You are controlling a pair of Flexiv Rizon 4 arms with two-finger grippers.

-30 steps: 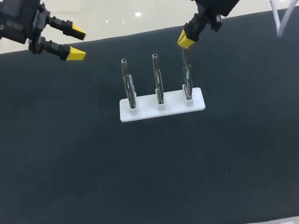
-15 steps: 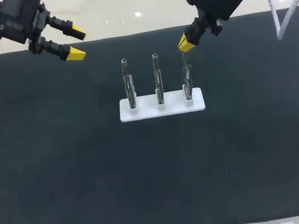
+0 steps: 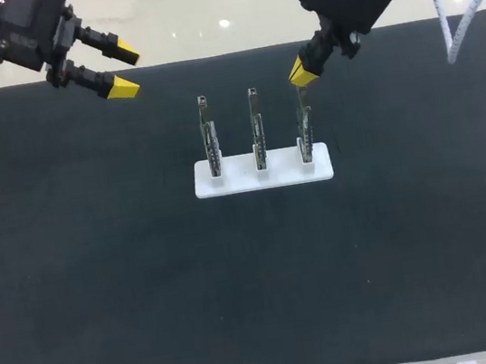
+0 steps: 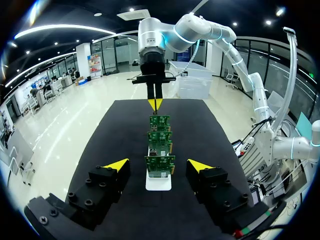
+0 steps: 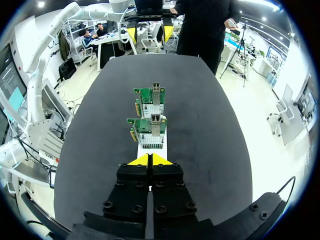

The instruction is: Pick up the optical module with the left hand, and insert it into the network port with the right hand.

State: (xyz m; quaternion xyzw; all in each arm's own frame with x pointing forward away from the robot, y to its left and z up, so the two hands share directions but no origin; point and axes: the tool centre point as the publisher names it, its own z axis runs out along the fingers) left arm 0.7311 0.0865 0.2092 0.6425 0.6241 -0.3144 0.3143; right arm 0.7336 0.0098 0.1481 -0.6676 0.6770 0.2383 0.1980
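Three green network cards stand upright in a white holder (image 3: 263,172) at mid-table: left card (image 3: 209,137), middle card (image 3: 256,130), right card (image 3: 305,123). Each has a metal port cage (image 5: 157,120) on its upper edge. My right gripper (image 3: 301,71) is shut, its tips just above the right card's top edge with nothing visible between them. Its own view shows the tips (image 5: 150,160) together and two cards (image 5: 149,134) ahead. My left gripper (image 3: 121,68) hangs open over the far left of the table, the cards (image 4: 160,166) in line ahead of it. I cannot make out a loose optical module.
A black mat (image 3: 256,271) covers the whole table. Its far edge runs just behind both grippers. Wide bare mat lies in front of the holder and to both sides.
The right arm's wrist has come down slightly, with its shut tips staying over the right card. The left arm has not moved.
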